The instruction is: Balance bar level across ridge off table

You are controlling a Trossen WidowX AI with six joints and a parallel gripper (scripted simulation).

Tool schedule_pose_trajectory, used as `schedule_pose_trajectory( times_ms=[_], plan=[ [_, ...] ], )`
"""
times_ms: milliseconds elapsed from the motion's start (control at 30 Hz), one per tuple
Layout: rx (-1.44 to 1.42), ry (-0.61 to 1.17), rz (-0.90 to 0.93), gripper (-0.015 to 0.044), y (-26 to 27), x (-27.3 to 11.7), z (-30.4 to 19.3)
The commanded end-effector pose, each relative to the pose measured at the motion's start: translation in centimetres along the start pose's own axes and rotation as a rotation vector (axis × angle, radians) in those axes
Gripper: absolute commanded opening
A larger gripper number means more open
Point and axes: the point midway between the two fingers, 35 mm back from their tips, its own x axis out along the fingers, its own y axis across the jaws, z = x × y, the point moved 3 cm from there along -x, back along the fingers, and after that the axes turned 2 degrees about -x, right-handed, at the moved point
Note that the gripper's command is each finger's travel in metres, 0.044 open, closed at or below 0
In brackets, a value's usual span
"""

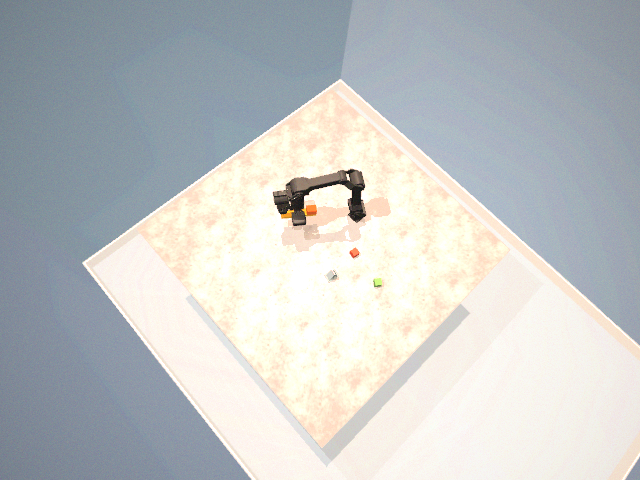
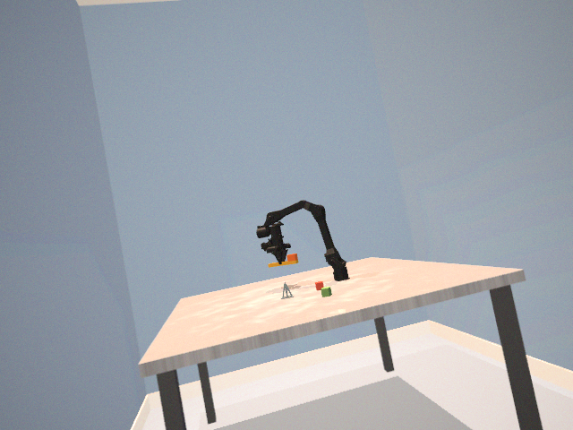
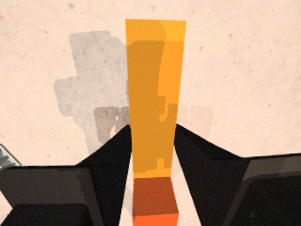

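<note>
My gripper (image 2: 280,262) (image 3: 151,129) is shut on the orange-yellow bar (image 2: 274,265) (image 3: 152,75) (image 1: 285,214). It holds the bar in the air above the table, close to level in the exterior view. An orange-red block (image 1: 311,210) (image 2: 292,257) (image 3: 155,195) sits on top of the bar at the end nearer the arm's base. The small grey ridge (image 1: 331,275) (image 2: 286,290) stands on the table, apart from the bar. In the top view it is below and to the right of the gripper. A corner of it shows at the wrist view's left edge (image 3: 8,156).
A red cube (image 1: 354,252) (image 2: 319,285) and a green cube (image 1: 377,282) (image 2: 326,291) stand on the table (image 1: 310,372) (image 2: 217,319) near the ridge, on the side toward the arm's base. Shadows of the arm and bar fall on the table.
</note>
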Motion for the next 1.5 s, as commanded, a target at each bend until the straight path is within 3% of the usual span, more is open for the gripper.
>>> schedule_pose_trajectory(
  times_ms=[0,1467],
  plan=[
    [-0.015,-0.002,-0.003,0.0,1.4,-0.1,0.3],
    [-0.205,-0.001,0.011,0.0,16.9,-0.4,-1.6]
  ],
)
